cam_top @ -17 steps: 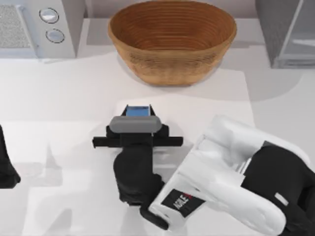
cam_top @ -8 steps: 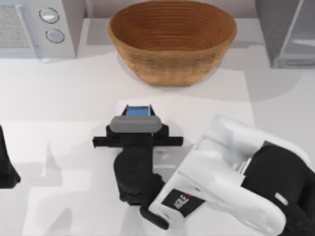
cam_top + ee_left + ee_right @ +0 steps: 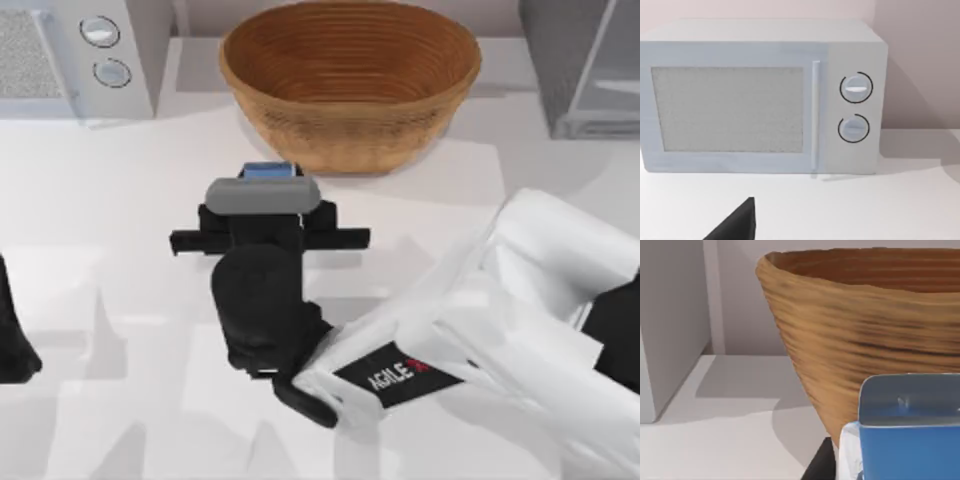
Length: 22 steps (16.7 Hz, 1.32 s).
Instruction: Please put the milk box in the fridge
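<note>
The milk box (image 3: 268, 171) shows its blue top just ahead of the right wrist, close to the front of the wicker basket. My right gripper (image 3: 266, 182) is shut on it and holds it off the table. In the right wrist view the blue carton (image 3: 910, 435) sits close up between the fingers, with the basket wall behind it. The fridge (image 3: 556, 60), a grey cabinet with a pale door panel, stands at the table's far right corner. My left gripper (image 3: 12, 345) is parked at the left edge.
A large wicker basket (image 3: 350, 85) (image 3: 865, 325) stands at the back centre, between the carton and the back wall. A white microwave (image 3: 70, 55) (image 3: 760, 95) with two round knobs occupies the back left. The right arm's white links cover the front right of the table.
The right gripper has risen with the milk box and shifted toward the basket and slightly left. The right arm's white links have swung further right. The left arm has not moved.
</note>
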{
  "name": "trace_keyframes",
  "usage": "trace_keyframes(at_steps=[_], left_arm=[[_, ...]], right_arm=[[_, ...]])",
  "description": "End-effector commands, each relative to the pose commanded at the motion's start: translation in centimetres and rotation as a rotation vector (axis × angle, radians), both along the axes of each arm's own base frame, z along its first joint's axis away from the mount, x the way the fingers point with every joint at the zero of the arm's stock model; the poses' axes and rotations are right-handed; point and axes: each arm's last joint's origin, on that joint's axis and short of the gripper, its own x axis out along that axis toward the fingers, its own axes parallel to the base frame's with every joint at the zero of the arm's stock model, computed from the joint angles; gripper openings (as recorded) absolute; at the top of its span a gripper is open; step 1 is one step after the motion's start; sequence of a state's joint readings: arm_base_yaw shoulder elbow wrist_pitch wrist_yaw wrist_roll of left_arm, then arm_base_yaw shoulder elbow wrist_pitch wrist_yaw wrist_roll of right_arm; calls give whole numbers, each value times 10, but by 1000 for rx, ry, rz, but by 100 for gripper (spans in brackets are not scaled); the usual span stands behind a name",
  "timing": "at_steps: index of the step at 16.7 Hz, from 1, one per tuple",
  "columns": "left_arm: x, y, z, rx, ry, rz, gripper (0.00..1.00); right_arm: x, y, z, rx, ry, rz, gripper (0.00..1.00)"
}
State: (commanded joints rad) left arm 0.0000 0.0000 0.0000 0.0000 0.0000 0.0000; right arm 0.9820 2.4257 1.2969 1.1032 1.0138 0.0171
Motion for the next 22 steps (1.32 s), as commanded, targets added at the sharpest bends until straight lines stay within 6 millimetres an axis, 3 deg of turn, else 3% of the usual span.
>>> trace_keyframes(at_steps=[3, 5, 11, 14, 16, 18, 22], left_arm=[[0, 0, 0, 0, 0, 0, 100], [0, 0, 0, 0, 0, 0, 100], [0, 0, 0, 0, 0, 0, 100], [0, 0, 0, 0, 0, 0, 100], [0, 0, 0, 0, 0, 0, 100], [0, 0, 0, 0, 0, 0, 100], [0, 0, 0, 0, 0, 0, 100]], right_arm=[[-2, -2, 54, 12, -7, -2, 0], [-4, -4, 73, 12, -6, -3, 0], [-3, -5, 78, 18, -9, -4, 0], [-1, -20, 83, -17, 16, 21, 0], [0, -45, 90, -58, 52, 52, 0], [0, -82, 99, -101, 103, 86, 0], [-18, -183, 125, -123, 186, 136, 0]])
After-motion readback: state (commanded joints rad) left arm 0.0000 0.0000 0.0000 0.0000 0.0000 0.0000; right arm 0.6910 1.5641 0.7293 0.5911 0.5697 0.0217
